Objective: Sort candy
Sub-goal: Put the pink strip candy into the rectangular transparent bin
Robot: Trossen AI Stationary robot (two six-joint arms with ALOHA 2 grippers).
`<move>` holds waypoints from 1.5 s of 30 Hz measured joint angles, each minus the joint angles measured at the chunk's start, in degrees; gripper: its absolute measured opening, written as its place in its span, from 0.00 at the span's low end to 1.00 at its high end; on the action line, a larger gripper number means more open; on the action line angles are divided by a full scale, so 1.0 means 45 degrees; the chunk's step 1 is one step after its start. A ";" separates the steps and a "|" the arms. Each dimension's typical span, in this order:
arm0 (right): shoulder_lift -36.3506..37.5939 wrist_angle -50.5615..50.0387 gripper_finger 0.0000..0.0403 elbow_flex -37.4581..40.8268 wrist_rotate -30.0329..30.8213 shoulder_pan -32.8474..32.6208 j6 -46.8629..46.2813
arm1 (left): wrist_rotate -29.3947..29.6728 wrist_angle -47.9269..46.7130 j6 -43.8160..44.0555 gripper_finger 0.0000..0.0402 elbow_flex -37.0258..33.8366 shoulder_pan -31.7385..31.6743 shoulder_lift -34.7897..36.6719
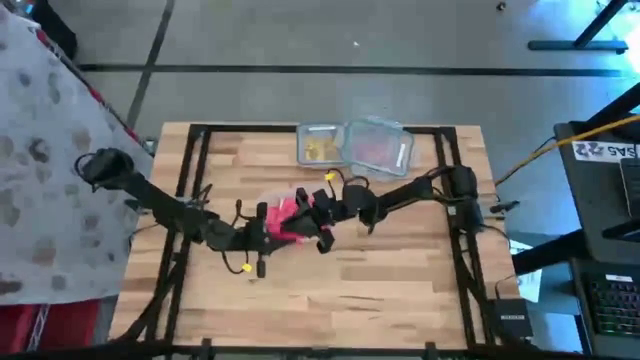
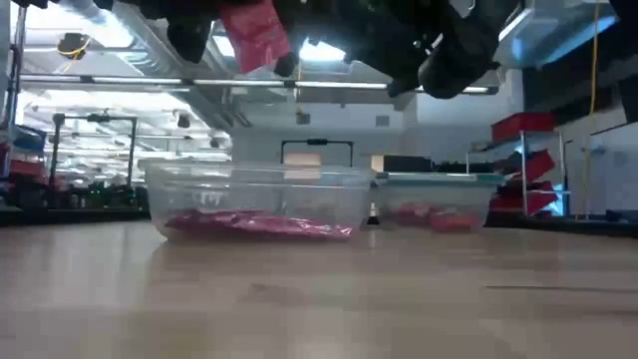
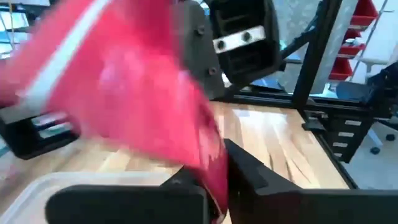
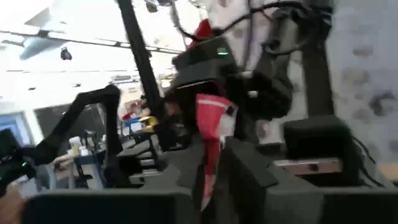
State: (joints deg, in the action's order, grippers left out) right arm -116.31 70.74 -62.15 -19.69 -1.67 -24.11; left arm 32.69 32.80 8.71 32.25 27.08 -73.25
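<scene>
A flat red candy packet [image 1: 287, 213] hangs in the air over the middle of the table, between my two grippers. My left gripper [image 1: 272, 232] comes from the table's left and is shut on the packet [image 3: 124, 93]. My right gripper [image 1: 318, 215] comes from the right. Its fingers stand a little apart on either side of the packet's other edge [image 4: 210, 165]. In the low view the packet [image 2: 254, 35] shows high above the table under the dark grippers. A small yellow tag hangs on a cable of the left arm. My left gripper pinches the packet between its two fingers at one narrow end [image 3: 211, 168]. It comes roughly level from the table's left. The packet is lifted clear of the table and fans out wide beyond the fingers. My right gripper has the packet's edge between its fingers; whether they touch it, I cannot tell.
Two clear tubs stand side by side at the table's far edge. One tub [image 1: 320, 145] holds yellow pieces, and the other [image 1: 378, 148] holds red packets. In the low view red packets lie in both tubs [image 2: 259, 199] [image 2: 434, 204]. Bare wood lies toward the near edge.
</scene>
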 joint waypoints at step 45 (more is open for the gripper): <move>0.7718 -1.9656 0.56 -0.0019 0.9490 -0.3166 0.3845 | -0.2448 -1.1454 0.5950 0.36 0.0486 -0.4424 0.1720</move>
State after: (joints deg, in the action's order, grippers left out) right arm -81.58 -17.71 -62.24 23.01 -15.91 -6.81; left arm 21.67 -18.74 35.49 34.44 7.18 -65.51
